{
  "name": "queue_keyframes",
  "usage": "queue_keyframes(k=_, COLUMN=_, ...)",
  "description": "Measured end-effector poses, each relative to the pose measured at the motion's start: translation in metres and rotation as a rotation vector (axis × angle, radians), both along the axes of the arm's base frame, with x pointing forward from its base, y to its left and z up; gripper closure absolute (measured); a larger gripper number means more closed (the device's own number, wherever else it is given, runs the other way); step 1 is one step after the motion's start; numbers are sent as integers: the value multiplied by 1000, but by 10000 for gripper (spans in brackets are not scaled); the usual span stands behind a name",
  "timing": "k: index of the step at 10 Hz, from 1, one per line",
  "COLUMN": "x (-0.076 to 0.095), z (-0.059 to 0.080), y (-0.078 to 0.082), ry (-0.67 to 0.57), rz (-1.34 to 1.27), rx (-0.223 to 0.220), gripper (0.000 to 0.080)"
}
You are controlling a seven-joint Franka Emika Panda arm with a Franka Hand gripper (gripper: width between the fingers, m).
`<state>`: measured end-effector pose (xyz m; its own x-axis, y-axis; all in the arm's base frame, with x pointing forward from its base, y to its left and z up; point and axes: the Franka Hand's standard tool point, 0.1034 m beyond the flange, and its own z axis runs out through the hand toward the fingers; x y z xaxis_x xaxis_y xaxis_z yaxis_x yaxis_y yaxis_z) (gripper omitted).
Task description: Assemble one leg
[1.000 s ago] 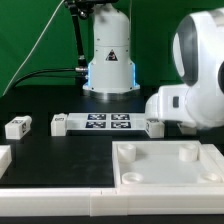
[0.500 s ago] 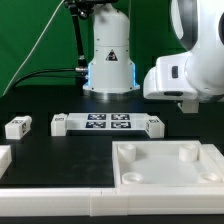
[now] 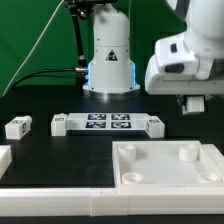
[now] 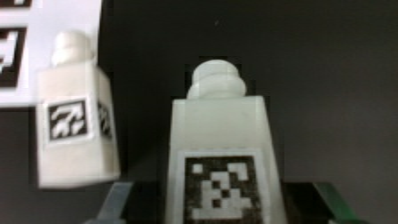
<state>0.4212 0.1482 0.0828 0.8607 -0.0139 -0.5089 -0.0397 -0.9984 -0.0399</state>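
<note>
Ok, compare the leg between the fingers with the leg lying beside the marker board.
The held leg is clamped between the fingers; the loose leg lies free beside the marker board. The held leg lines up with the fingers; the loose leg sits skewed to it. The held leg looks bigger, being nearer the wrist camera; the loose leg smaller. Both are white blocks with a rounded peg at one end and a black-and-white tag.
</note>
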Motion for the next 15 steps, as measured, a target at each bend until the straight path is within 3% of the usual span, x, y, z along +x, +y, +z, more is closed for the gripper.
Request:
queue_keyframes(k=2, x=17, z=8, y=-4, ry=-196, rz=3, rx=10, gripper=508)
queue_keyframes(k=6, x=22, z=10, y=-1, ry=-572, rz=-20, rx=31, gripper=508)
queue_keyframes(k=7, x=19, z=8, y=-2, ry=-609, rz=0, rx=39, gripper=508)
queue_keyframes(k=8, x=24, z=10, y=-13, ry=-586, rz=51, rx=48, gripper=508)
queue_keyframes(k=12, x=64, z=32, y=-39, ry=-593, rz=91, rx=64, gripper=507)
queue_keyframes(k=15, x=63, z=29, y=-39, ry=-637, rz=90, rx=60, gripper=507)
